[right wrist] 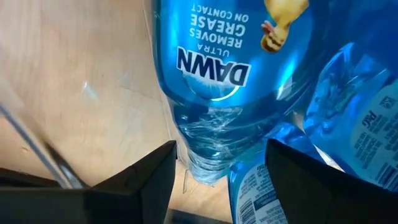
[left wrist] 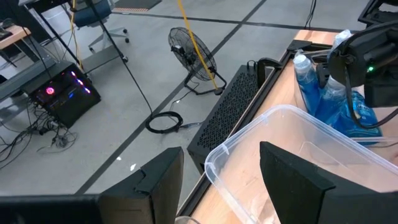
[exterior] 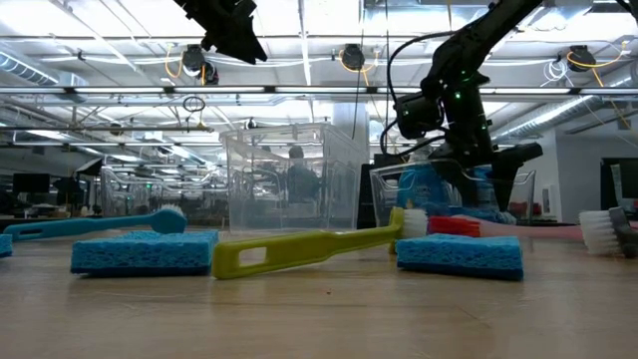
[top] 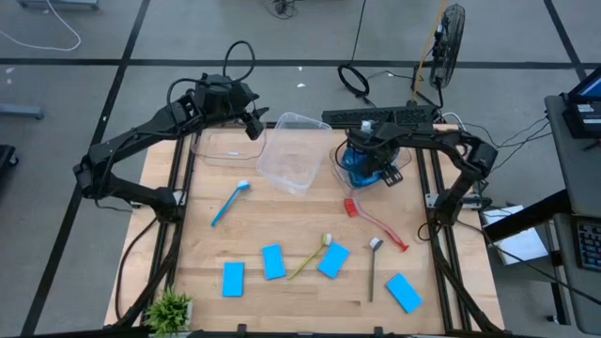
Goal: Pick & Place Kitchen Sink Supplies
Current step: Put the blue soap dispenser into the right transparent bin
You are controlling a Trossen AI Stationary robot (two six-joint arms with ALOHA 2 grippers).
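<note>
Several small bottles of blue liquid [top: 362, 167] stand crowded in a clear tub [top: 399, 174] at the table's far right. My right gripper [right wrist: 221, 146] hangs over that tub, open, its fingers on either side of the narrowing top end of one bottle [right wrist: 211, 93]. My left gripper [left wrist: 221, 152] is open and holds nothing, up above the far left tubs [top: 254, 127]. On the bare wood lie several flat blue sponges [top: 273, 261] and the blue [top: 230, 202], red [top: 376, 221], yellow [top: 310, 255] and grey [top: 373, 268] brushes. My right gripper comes at the bottle from above, pointing down, one finger [right wrist: 149, 177] on each side of its shoulder [right wrist: 214, 158]. I cannot tell whether the fingers touch it. The bottle stands among the others in the tub.
Two more clear tubs sit at the far edge, one lying low [top: 221, 145], one tilted beside it [top: 296, 150]. A small green plant [top: 169, 310] stands at the near left corner. A black mesh-panelled box lies beyond the far edge, with cables and a fan on the floor.
</note>
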